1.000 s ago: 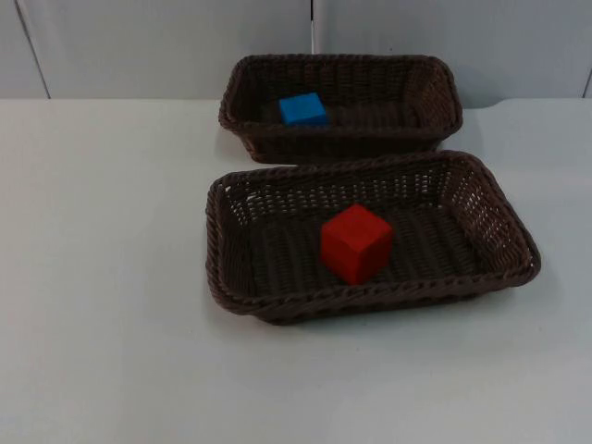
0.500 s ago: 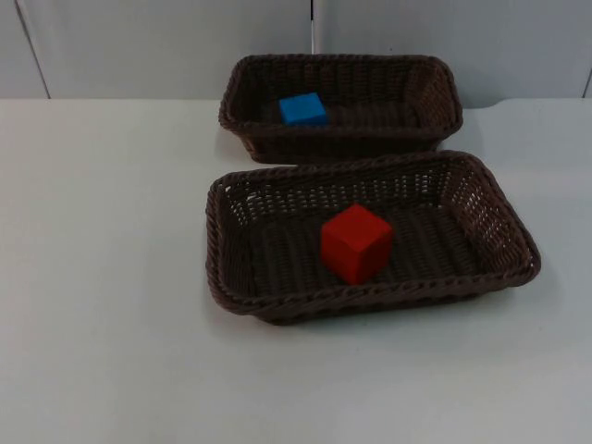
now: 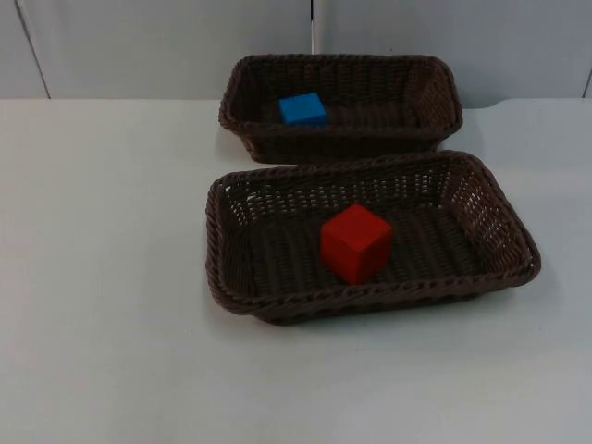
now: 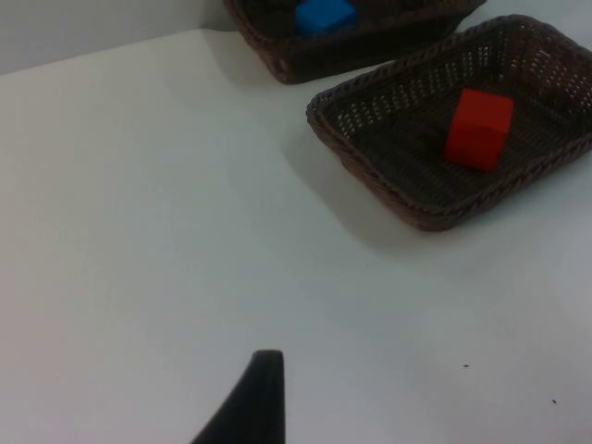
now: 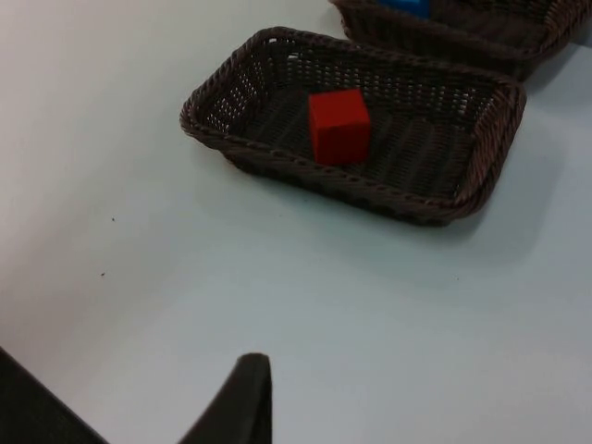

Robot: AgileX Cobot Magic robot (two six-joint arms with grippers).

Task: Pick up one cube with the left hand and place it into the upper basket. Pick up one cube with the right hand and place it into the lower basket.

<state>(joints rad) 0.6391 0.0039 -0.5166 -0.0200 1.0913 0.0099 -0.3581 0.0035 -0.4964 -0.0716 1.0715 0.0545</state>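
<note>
You see blue cube (image 3: 302, 109) in upper brown wicker basket (image 3: 435, 111) | red cube (image 3: 356, 243) in lower wicker basket (image 3: 499, 222) | left gripper (image 4: 250, 407), right gripper (image 5: 236, 402) well apart over tabletop (image 3: 102, 277), finger state unclear.

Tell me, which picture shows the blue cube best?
The top view: the blue cube sits whole inside the upper basket, with its top face showing. The left wrist view catches part of it at the picture's edge, and the right wrist view catches just a sliver.
</note>
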